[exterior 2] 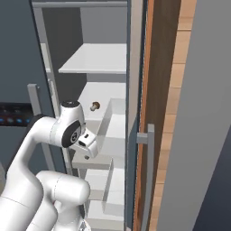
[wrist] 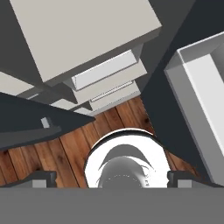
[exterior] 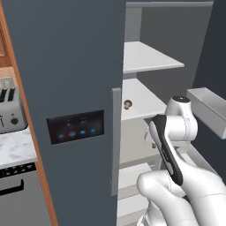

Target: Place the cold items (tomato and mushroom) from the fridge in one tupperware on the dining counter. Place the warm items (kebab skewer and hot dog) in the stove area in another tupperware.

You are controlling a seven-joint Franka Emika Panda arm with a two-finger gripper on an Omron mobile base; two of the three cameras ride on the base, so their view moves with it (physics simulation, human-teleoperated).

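fridge (exterior: pixel 66 66): matt blue-grey | shelves (exterior: pixel 148 57): smooth white | floor (wrist: pixel 65 148): wood planks

The fridge (exterior: pixel 66 88) is cut off by the top, bottom and right edges of the left base view, so its full height and foot are not seen. A small brownish lump, probably the mushroom (exterior: pixel 127 104), is seen on a white shelf inside the fridge, but it is too small for its form to be told. The toaster (exterior: pixel 9 108), left of the fridge, is cut by the picture's edge. In the hand view the finger tips (wrist: pixel 41 177) are clipped at the bottom, but the jaws are plainly wide open.
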